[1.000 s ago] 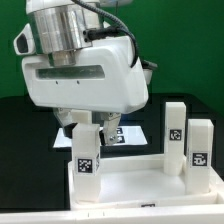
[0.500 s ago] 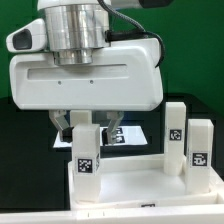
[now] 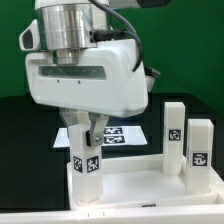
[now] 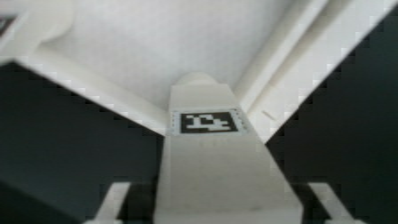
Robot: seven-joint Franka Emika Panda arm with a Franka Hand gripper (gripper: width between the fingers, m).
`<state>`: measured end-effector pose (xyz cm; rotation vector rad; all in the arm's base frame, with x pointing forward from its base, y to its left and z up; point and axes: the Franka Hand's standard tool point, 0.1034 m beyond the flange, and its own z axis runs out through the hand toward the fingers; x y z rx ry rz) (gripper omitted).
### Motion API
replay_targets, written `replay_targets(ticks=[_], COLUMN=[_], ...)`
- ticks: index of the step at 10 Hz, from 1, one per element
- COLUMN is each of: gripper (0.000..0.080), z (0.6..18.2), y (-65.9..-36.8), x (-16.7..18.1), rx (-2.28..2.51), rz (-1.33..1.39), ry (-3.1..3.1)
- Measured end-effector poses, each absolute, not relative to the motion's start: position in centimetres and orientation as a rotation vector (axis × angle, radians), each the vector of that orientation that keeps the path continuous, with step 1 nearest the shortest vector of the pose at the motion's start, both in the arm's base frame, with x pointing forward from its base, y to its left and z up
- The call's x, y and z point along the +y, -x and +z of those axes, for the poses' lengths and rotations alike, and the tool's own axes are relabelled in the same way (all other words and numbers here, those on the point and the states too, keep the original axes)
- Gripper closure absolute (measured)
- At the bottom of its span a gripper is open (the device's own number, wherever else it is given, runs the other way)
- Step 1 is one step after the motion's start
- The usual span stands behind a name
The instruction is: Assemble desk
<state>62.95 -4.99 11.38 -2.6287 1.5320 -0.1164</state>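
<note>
**Gripper closed in on the leg**

Since the earlier frames, the gripper (image 3: 86, 128) swung back, stayed over the tagged leg (image 3: 87, 166) at the tabletop's (image 3: 140, 186) corner, and its fingers (image 3: 75, 127) narrowed from wide apart toward that leg's sides.

A tagged white leg (image 4: 217, 150) stands between the gripper (image 4: 217, 200) fingers.

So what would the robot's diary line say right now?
end effector: around left leg, grip unclear | leg: upright on tabletop | other legs: standing right
</note>
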Motion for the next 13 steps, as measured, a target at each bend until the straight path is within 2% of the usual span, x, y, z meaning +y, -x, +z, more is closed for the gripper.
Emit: replay_targets(ticks=[2, 6, 7, 8, 9, 10, 13], gripper=[0.0511, 0.0511, 0.033, 0.0213, 0.0213, 0.0163, 0.0154], z=[11.04, 10.97, 10.85, 10.7, 10.7, 10.7, 10.67], y=[-62.74, -62.78, -62.68, -62.84, -62.97, -62.91, -62.9], x=[-4.6, -4.35, -4.63, -5.11, -5.15, -4.72, -5.0], rx=[2.077, 2.205, 2.021, 1.879, 1.635, 1.537, 1.293], rz=[-0.05, -0.02, -0.043, -0.037, -0.035, -0.025, -0.047], ry=[2.138, 1.977, 2.19, 2.321, 2.522, 2.595, 2.729])
